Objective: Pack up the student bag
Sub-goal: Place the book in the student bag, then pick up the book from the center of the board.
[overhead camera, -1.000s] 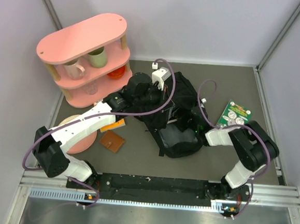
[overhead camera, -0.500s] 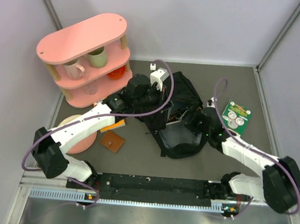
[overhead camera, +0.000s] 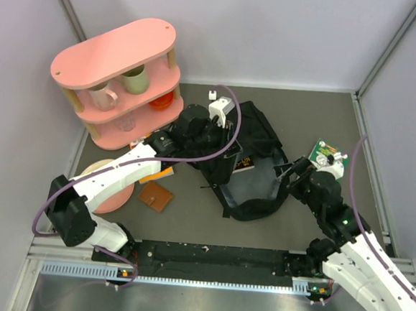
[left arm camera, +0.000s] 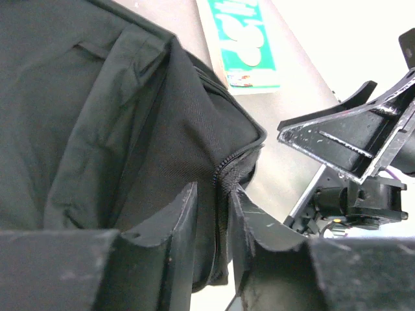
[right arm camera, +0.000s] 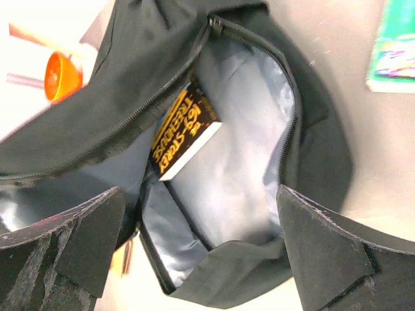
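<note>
The student bag [overhead camera: 252, 195] lies mid-table, black and floppy, its mouth unzipped onto a grey lining [right arm camera: 233, 162]. A black book with yellow lettering [right arm camera: 185, 133] lies inside, also seen from above as the book [overhead camera: 245, 162]. My left gripper [overhead camera: 223, 144] is at the bag's far-left rim. In the left wrist view, the left gripper [left arm camera: 214, 197] has its jaws narrowly apart with the bag's zip edge [left arm camera: 224, 172] between them. My right gripper [overhead camera: 288, 170] hovers at the bag's right side. The right gripper [right arm camera: 201, 191] is wide open and holds nothing.
A green book [overhead camera: 325, 156] lies right of the bag. A pink two-tier shelf [overhead camera: 119, 51] at the back left holds a pink mug [overhead camera: 103, 97], a green mug [overhead camera: 135, 80] and an orange bowl [overhead camera: 162, 101]. A pink plate [overhead camera: 108, 191] and a brown wallet [overhead camera: 156, 196] lie front left.
My right arm has pulled back out of the bag towards the near right, its jaws spread wide. The book now shows inside the bag. My left jaws have eased apart slightly.
</note>
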Motion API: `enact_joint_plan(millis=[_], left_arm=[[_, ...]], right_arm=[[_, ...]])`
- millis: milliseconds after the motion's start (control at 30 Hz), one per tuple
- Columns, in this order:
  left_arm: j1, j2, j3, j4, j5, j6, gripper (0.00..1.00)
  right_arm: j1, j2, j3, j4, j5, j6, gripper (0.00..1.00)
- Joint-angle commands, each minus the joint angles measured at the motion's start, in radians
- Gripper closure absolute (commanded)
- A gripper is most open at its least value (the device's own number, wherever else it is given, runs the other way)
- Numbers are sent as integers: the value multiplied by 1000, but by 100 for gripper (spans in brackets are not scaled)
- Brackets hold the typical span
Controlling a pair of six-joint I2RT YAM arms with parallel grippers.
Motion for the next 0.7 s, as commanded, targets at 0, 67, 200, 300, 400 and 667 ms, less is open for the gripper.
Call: enact_joint_plan(millis=[0, 67, 200, 300, 400, 667], left_arm=[[-4, -6, 38, 24, 74, 3, 57], [-19, -43, 58, -13, 31, 32, 34], [-42, -111, 95, -50, -19, 66, 18], [-41, -135, 142, -64, -39, 75, 14], [-42, -94, 197, -26, -50, 84, 7], [-42, 400, 568, 59, 52, 41, 1]], right_arm=[[-16, -89, 25, -201, 228, -25, 1], [-48, -55, 57, -248, 263, -45, 1], [-260, 40, 128, -288, 164, -132, 1], [-435, 86, 163, -281, 52, -183, 1], [-600, 130, 194, -271, -102, -224, 1], [-899, 308, 191, -153, -346, -229, 1]])
